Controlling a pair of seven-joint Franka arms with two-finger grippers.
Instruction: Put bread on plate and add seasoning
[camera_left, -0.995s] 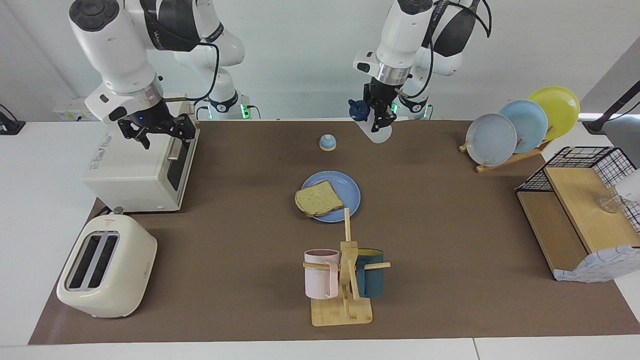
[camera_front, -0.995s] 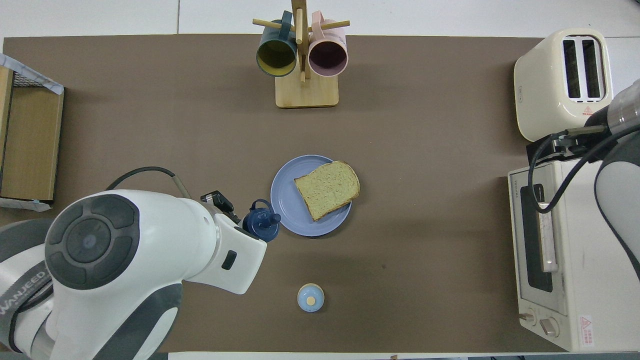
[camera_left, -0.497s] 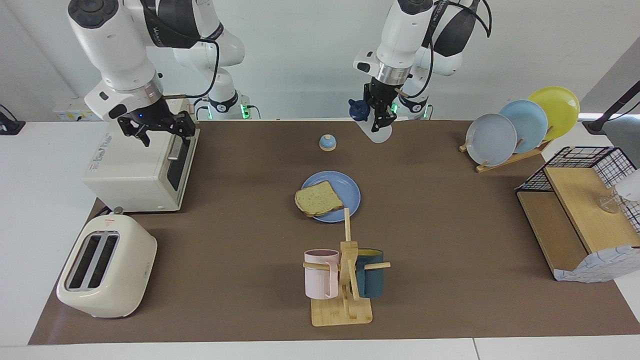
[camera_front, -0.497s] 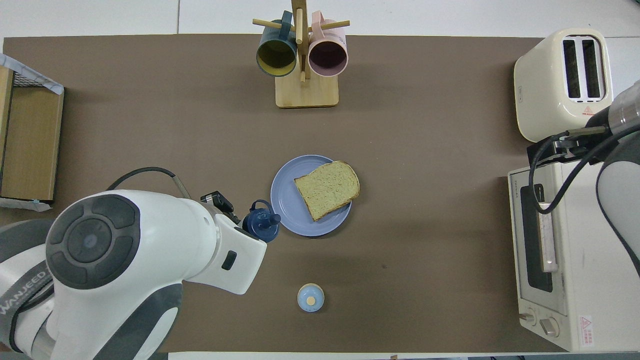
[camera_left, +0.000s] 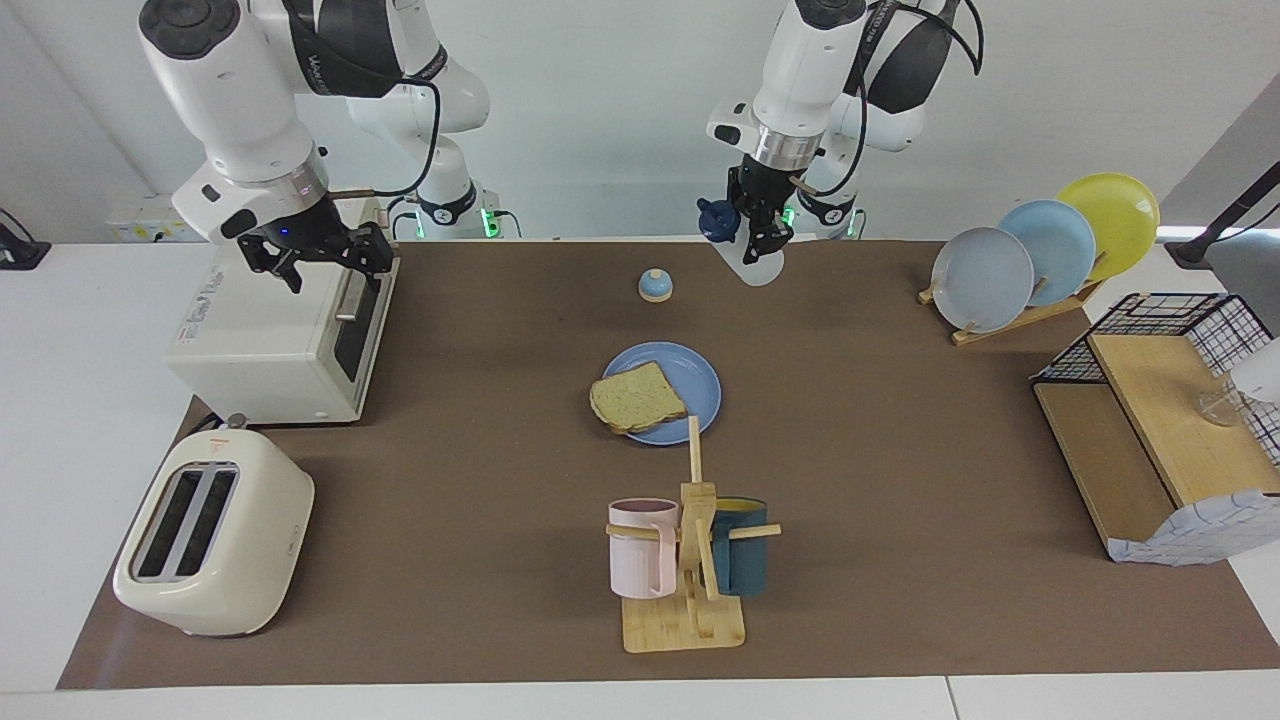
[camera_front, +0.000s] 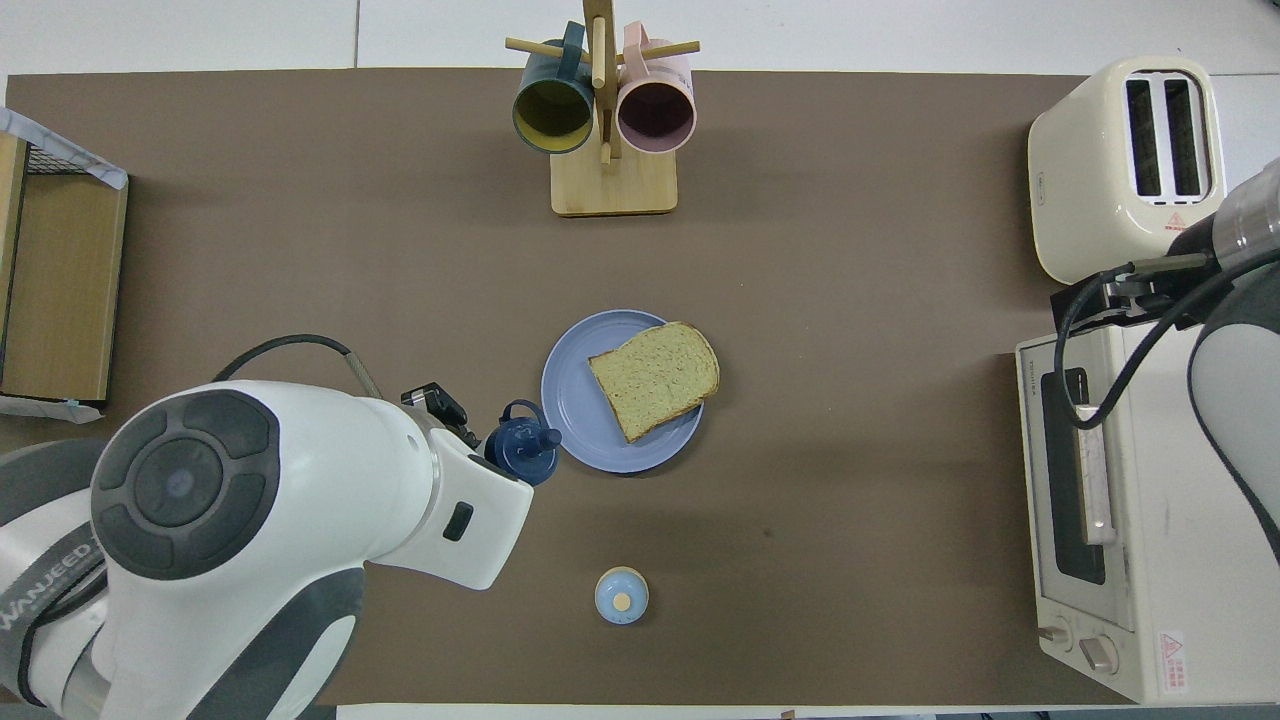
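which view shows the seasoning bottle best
The facing view: the translucent white squeeze bottle with its navy cap hangs tilted in the left gripper, body visible. The overhead view shows only its cap; the arm hides the body.

My facing camera — high, across table, looks back at both arm bases from a distance. My overhead camera sits above robots' end, looking forward, steeply down, closer in. Both share brown mat (camera_left: 900, 480) — plate (camera_left: 700, 385) (camera_front: 580, 420), mug rack (camera_left: 690, 600) (camera_front: 612, 185), toaster (camera_left: 215, 535) (camera_front: 1125, 165) — views half a turn apart.
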